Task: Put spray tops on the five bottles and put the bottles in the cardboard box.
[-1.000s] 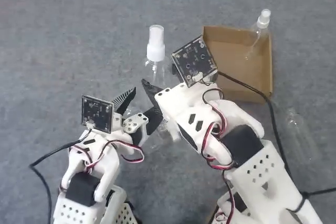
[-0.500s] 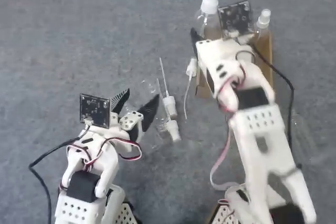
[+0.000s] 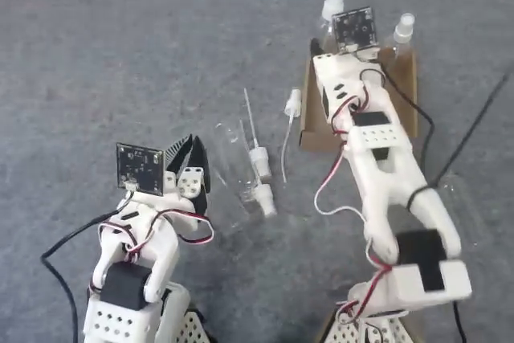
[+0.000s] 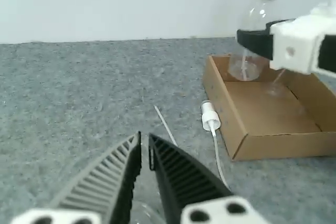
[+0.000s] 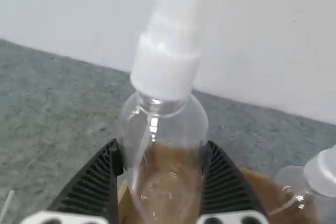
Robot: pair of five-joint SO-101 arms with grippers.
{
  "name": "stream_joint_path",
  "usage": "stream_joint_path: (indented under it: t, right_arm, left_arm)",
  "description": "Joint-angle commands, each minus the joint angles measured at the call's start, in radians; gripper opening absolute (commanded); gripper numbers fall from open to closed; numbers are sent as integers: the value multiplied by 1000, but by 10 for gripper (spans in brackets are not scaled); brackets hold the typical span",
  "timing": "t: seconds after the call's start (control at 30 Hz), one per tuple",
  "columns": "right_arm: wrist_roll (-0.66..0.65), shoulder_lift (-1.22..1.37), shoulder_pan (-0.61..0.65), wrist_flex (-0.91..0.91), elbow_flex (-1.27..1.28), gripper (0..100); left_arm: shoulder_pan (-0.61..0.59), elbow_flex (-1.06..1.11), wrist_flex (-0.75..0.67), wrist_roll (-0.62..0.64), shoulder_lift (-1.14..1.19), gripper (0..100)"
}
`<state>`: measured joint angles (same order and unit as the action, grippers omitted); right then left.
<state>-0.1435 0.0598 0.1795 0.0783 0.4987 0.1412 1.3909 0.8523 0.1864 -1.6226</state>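
Observation:
My right gripper is shut on a clear bottle with a white spray top, held upright over the far left corner of the cardboard box. In the high view that bottle stands out beyond the right gripper. A second topped bottle leans in the box's far right corner. My left gripper hangs shut and empty over a topless clear bottle lying on the mat. Three loose spray tops lie between the arms.
Another clear bottle lies on the grey mat to the right of the right arm. In the left wrist view a spray top with its tube lies just beside the box wall. A black cable crosses the right side.
The right arm has carried the topped bottle from the middle of the table to above the box's far left corner. The left gripper's fingers have closed.

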Motion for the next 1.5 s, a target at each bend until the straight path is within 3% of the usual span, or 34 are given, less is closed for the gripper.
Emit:
stream_joint_path:
  t: [0.0,0.27,0.73,1.47]
  right_arm:
    - [37,31,-13,120,-78,6]
    - [41,163,-10,260,-78,6]
    - [44,343,-31,257,-209,6]
    - [40,355,-28,209,-204,7]
  left_arm:
    - [-2,-10,-29,-5,-17,13]
    - [-2,-10,-29,-5,-17,13]
    - [-2,-10,-29,-5,-17,13]
    - [-2,-10,-29,-2,-17,13]
